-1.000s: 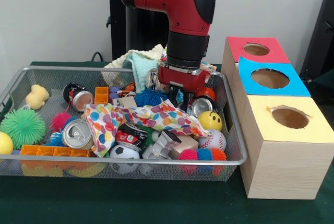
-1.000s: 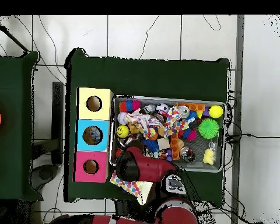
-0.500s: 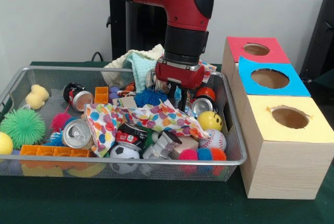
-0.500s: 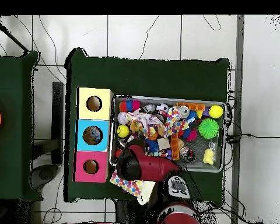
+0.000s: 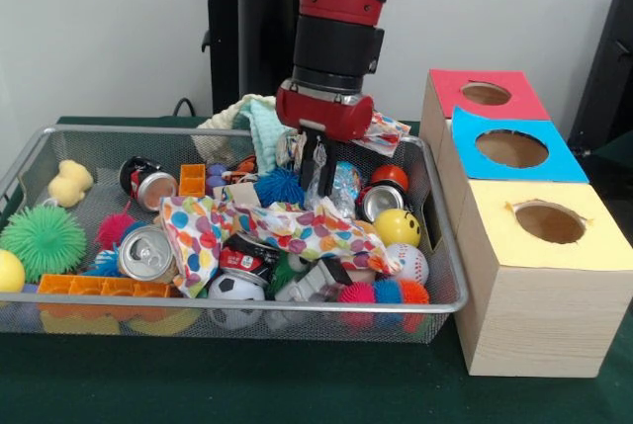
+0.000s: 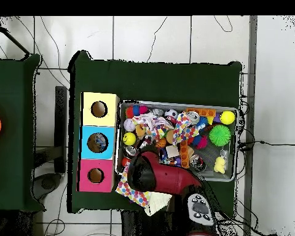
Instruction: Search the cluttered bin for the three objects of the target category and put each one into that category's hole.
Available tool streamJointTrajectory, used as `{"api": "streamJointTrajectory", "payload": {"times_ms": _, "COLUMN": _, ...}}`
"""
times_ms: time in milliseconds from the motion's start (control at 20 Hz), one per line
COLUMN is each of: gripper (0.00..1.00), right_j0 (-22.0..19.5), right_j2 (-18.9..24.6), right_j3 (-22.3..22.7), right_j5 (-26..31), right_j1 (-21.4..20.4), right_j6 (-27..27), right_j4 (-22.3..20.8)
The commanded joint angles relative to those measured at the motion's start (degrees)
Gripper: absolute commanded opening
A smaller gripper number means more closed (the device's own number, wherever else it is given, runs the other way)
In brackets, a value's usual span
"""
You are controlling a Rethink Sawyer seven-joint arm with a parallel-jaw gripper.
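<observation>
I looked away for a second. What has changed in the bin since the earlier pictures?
The gripper has risen from the clutter, and the polka-dot cloth shifted slightly beneath it. Whether it holds anything is unclear. The cans, balls and three boxes stayed put.

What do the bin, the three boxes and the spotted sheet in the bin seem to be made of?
Bin: metal wire mesh, shiny rim, see-through walls. Boxes: pale wood by the grain, tops seemingly covered in matte coloured paper, ragged at the yellow hole. Spotted sheet: soft cloth, judging by its folds and drape.
</observation>
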Motion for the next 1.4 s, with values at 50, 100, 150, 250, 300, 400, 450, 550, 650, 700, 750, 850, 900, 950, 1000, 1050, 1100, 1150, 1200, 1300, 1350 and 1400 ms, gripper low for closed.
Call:
{"api": "streamJointTrajectory", "payload": {"times_ms": 50, "gripper": 0.0, "right_j0": -1.19, "right_j2": 5.38, "right_j3": 3.27, "right_j5": 7.26, "right_j1": -6.4, "right_j6": 5.14, "right_j4": -0.29}}
{"api": "streamJointTrajectory", "payload": {"times_ms": 100, "gripper": 0.0, "right_j0": -1.02, "right_j2": 5.21, "right_j3": 3.56, "right_j5": 7.52, "right_j1": -6.85, "right_j6": 5.1, "right_j4": -0.24}}
{"api": "streamJointTrajectory", "payload": {"times_ms": 150, "gripper": 0.0, "right_j0": -1.15, "right_j2": 5.42, "right_j3": 3.61, "right_j5": 8.09, "right_j1": -7.31, "right_j6": 4.99, "right_j4": -0.1}}
{"api": "streamJointTrajectory", "payload": {"times_ms": 250, "gripper": 0.0, "right_j0": -1.07, "right_j2": 5.33, "right_j3": 3.77, "right_j5": 8.74, "right_j1": -7.91, "right_j6": 4.83, "right_j4": 0.04}}
{"api": "streamJointTrajectory", "payload": {"times_ms": 300, "gripper": 0.0, "right_j0": -1.03, "right_j2": 5.34, "right_j3": 3.94, "right_j5": 8.85, "right_j1": -8.11, "right_j6": 4.86, "right_j4": 0.07}}
{"api": "streamJointTrajectory", "payload": {"times_ms": 400, "gripper": 0.0, "right_j0": -0.91, "right_j2": 5.32, "right_j3": 3.97, "right_j5": 9.47, "right_j1": -8.72, "right_j6": 4.81, "right_j4": 0.17}}
{"api": "streamJointTrajectory", "payload": {"times_ms": 450, "gripper": 0.0, "right_j0": -0.92, "right_j2": 5.25, "right_j3": 3.91, "right_j5": 10.05, "right_j1": -9.33, "right_j6": 4.63, "right_j4": 0.2}}
{"api": "streamJointTrajectory", "payload": {"times_ms": 550, "gripper": 0.0, "right_j0": -0.98, "right_j2": 5.2, "right_j3": 4.01, "right_j5": 11.66, "right_j1": -10.81, "right_j6": 4.19, "right_j4": 0.25}}
{"api": "streamJointTrajectory", "payload": {"times_ms": 650, "gripper": 0.0, "right_j0": -0.86, "right_j2": 4.98, "right_j3": 4.3, "right_j5": 13.26, "right_j1": -12.54, "right_j6": 3.79, "right_j4": 0.26}}
{"api": "streamJointTrajectory", "payload": {"times_ms": 700, "gripper": 0.0, "right_j0": -0.76, "right_j2": 4.83, "right_j3": 4.52, "right_j5": 13.77, "right_j1": -13.3, "right_j6": 3.7, "right_j4": 0.21}}
{"api": "streamJointTrajectory", "payload": {"times_ms": 750, "gripper": 0.0, "right_j0": -0.66, "right_j2": 4.69, "right_j3": 4.74, "right_j5": 14.28, "right_j1": -14.06, "right_j6": 3.61, "right_j4": 0.16}}
{"api": "streamJointTrajectory", "payload": {"times_ms": 850, "gripper": 0.0, "right_j0": -0.6, "right_j2": 4.64, "right_j3": 5.15, "right_j5": 15.08, "right_j1": -15.32, "right_j6": 3.46, "right_j4": 0.03}}
{"api": "streamJointTrajectory", "payload": {"times_ms": 900, "gripper": 0.0, "right_j0": -0.35, "right_j2": 4.4, "right_j3": 5.44, "right_j5": 15.15, "right_j1": -15.89, "right_j6": 3.67, "right_j4": 0.01}}
{"api": "streamJointTrajectory", "payload": {"times_ms": 950, "gripper": 0.0, "right_j0": -0.05, "right_j2": 4.15, "right_j3": 5.39, "right_j5": 15.81, "right_j1": -16.59, "right_j6": 3.64, "right_j4": 0.08}}
{"api": "streamJointTrajectory", "payload": {"times_ms": 1000, "gripper": 0.0, "right_j0": 0.21, "right_j2": 3.97, "right_j3": 5.59, "right_j5": 16.07, "right_j1": -17.16, "right_j6": 3.79, "right_j4": 0.1}}
{"api": "streamJointTrajectory", "payload": {"times_ms": 1050, "gripper": 0.0, "right_j0": 0.18, "right_j2": 3.95, "right_j3": 5.5, "right_j5": 16.88, "right_j1": -17.9, "right_j6": 3.6, "right_j4": 0.15}}
{"api": "streamJointTrajectory", "payload": {"times_ms": 1100, "gripper": 0.0, "right_j0": 0.47, "right_j2": 3.7, "right_j3": 5.69, "right_j5": 17.2, "right_j1": -18.44, "right_j6": 3.73, "right_j4": 0.13}}
{"api": "streamJointTrajectory", "payload": {"times_ms": 1150, "gripper": 0.0, "right_j0": 0.41, "right_j2": 3.73, "right_j3": 5.6, "right_j5": 17.78, "right_j1": -19.26, "right_j6": 3.59, "right_j4": 0.18}}
{"api": "streamJointTrajectory", "payload": {"times_ms": 1200, "gripper": 0.0, "right_j0": 0.49, "right_j2": 3.74, "right_j3": 5.78, "right_j5": 18.15, "right_j1": -19.81, "right_j6": 3.58, "right_j4": 0.17}}
{"api": "streamJointTrajectory", "payload": {"times_ms": 1300, "gripper": 0.0, "right_j0": 0.57, "right_j2": 3.65, "right_j3": 5.72, "right_j5": 19.1, "right_j1": -20.91, "right_j6": 3.42, "right_j4": 0.21}}
{"api": "streamJointTrajectory", "payload": {"times_ms": 1350, "gripper": 0.0, "right_j0": 1.06, "right_j2": 3.21, "right_j3": 5.6, "right_j5": 19.38, "right_j1": -21.36, "right_j6": 3.39, "right_j4": 0.04}}
{"api": "streamJointTrajectory", "payload": {"times_ms": 1400, "gripper": 0.0, "right_j0": 1.29, "right_j2": 3.1, "right_j3": 5.67, "right_j5": 19.42, "right_j1": -21.76, "right_j6": 3.42, "right_j4": -0.1}}
